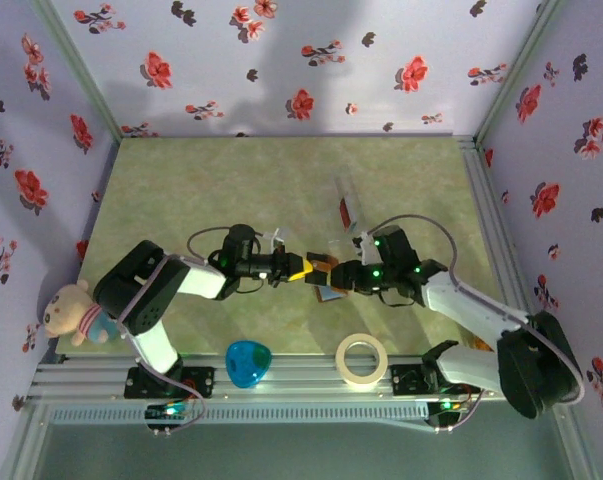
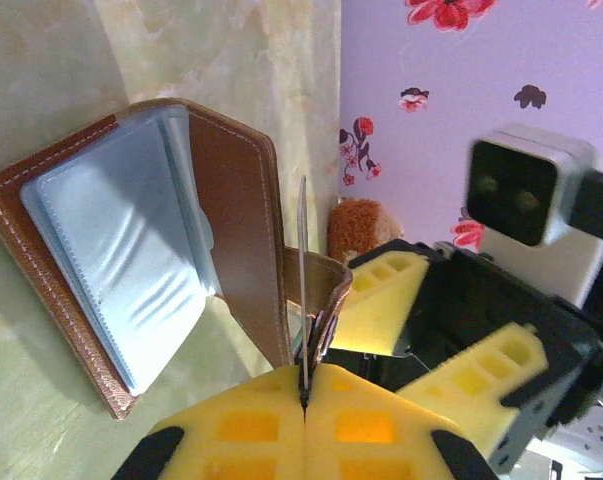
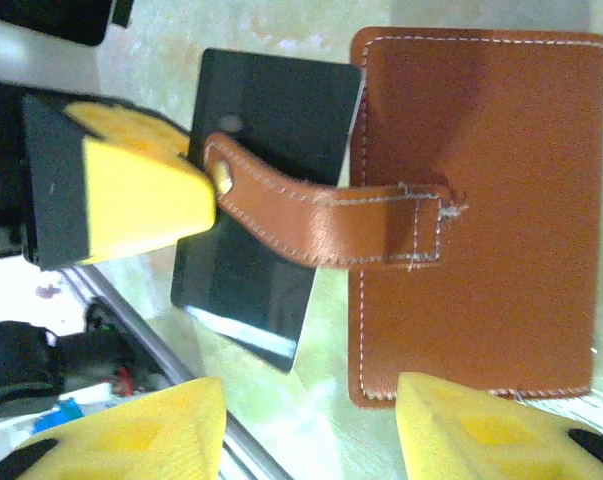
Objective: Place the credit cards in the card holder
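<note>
A mottled green table (image 1: 281,180) sits between lilac walls (image 1: 281,60) printed with red flowers. At the middle of the overhead view the two arms meet tip to tip. The left claw (image 2: 304,395) is closed on a thin dark card (image 3: 271,120), which shows edge-on in that claw's own camera. The brown card holder (image 2: 236,200) lies open at the left of that frame, its clear sleeves showing. Its tab (image 3: 321,215) arches across the card toward the left claw's fingertips. The right claw (image 3: 306,400) stands open at the bottom of its view, holding nothing, with the card holder just above the gap.
</note>
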You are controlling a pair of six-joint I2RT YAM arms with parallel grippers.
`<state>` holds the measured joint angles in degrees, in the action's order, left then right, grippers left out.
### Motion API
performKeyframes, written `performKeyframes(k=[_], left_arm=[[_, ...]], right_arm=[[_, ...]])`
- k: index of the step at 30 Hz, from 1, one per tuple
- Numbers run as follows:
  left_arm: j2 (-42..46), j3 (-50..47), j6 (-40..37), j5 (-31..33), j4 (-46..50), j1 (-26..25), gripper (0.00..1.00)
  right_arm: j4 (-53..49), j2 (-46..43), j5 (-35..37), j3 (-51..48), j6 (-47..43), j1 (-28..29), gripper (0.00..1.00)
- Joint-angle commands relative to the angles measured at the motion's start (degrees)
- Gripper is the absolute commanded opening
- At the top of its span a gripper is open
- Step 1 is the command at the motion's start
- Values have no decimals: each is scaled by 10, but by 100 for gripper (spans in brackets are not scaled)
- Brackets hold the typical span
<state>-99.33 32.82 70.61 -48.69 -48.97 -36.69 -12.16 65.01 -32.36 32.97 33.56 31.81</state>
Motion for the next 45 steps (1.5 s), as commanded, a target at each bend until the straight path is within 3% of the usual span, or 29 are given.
performKeyframes(k=[1, 4, 8, 16, 19, 27, 33, 40, 45], left_arm=[[4, 7, -8, -4, 12, 4, 0], [9, 13, -20, -3, 39, 4, 0], [22, 20, -39, 0, 78, 4, 0], [22, 21, -43, 0, 92, 3, 0], [29, 20, -51, 1, 106, 3, 0], [51, 23, -104, 11, 192, 3, 0], [75, 50, -181, 30, 329, 3, 0], [92, 91, -255, 69, 483, -1, 3], [85, 110, -281, 75, 522, -11, 9]], right_arm=[[-73, -46, 116, 10, -112, 32, 51], [-43, -52, 154, -12, -129, 69, 54], [-36, -33, 300, -4, -183, 169, 63], [-35, 49, 395, 31, -199, 191, 61], [-37, 81, 422, 43, -206, 209, 56], [-46, 82, 524, 54, -152, 240, 18], [-39, 64, 527, 55, -65, 239, 4], [-15, 54, 533, 50, -24, 239, 0], [-20, 54, 544, 52, -3, 237, 0]])
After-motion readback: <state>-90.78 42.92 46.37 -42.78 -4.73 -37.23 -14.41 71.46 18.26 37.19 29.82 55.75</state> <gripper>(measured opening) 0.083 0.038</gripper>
